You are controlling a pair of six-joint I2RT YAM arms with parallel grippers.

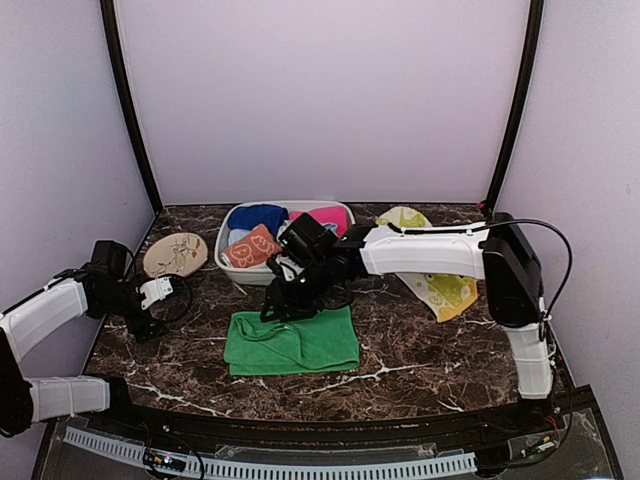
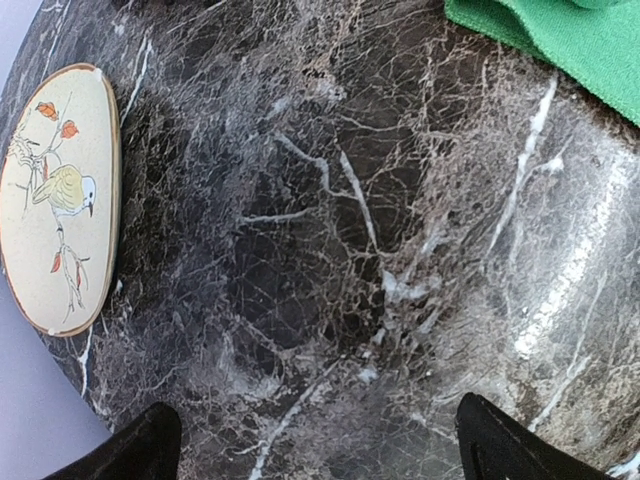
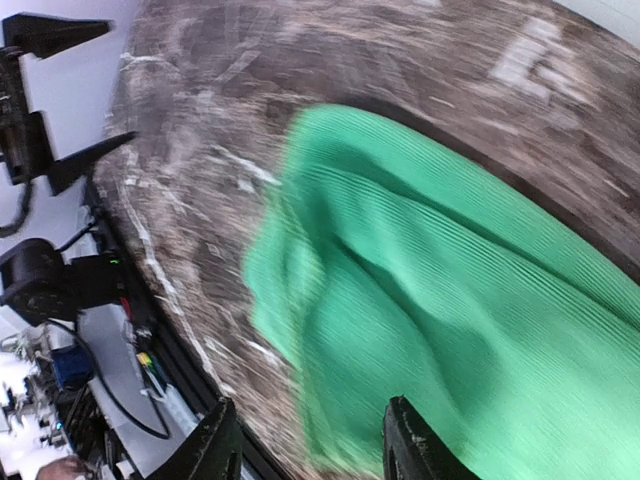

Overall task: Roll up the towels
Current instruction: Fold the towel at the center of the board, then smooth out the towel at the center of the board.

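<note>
The left claw (image 1: 165,293) hung spread wide above the marble table (image 1: 420,365), near a bird plate (image 1: 175,254). The rumpled green towel (image 1: 292,343) lay front and centre. The right claw (image 1: 278,306) hovered at its far left edge, fingers parted. The printed towel (image 1: 440,290) lay at the right, partly under that arm.

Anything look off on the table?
Green towel lies unrolled at front centre, with a raised wrinkle across its left half. Printed towel sits crumpled at the right rear. Nothing looks spilled or damaged.
</note>
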